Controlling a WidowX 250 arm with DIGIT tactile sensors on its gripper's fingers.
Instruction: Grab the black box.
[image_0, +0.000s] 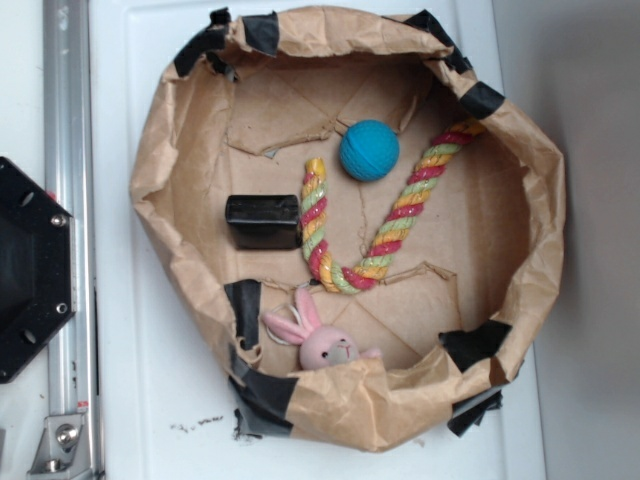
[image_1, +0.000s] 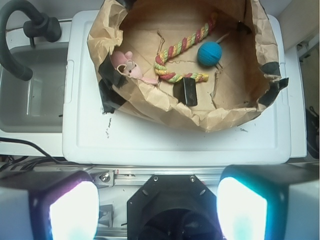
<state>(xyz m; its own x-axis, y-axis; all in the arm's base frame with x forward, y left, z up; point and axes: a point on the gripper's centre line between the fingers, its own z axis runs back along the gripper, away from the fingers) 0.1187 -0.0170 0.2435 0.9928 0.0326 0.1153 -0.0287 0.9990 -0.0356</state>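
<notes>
White plastic surface (image_0: 150, 400) fills most of the exterior view, and on it sits a round basin of crumpled brown paper (image_0: 540, 230), patched at the rim with black tape (image_0: 262, 395). Inside the basin, at the left of centre of the frame, the black box (image_0: 263, 221) lies on the paper floor, with its right end touching the striped rope toy (image_0: 390, 240), which bends into a V shape. A teal ball (image_0: 369, 150) rests above, between the two arms of the rope, apart from the box. A pink plush rabbit (image_0: 318, 340) leans at the lower wall, near the box but not touching it. At the left edge a black octagonal plate (image_0: 30, 270) sits beside a metal rail (image_0: 68, 200). In the wrist view the gripper (image_1: 159, 210) is at the bottom of the frame, well apart from the basin; its two fingers (image_1: 70, 210) stand wide from each other with nothing between them.
</notes>
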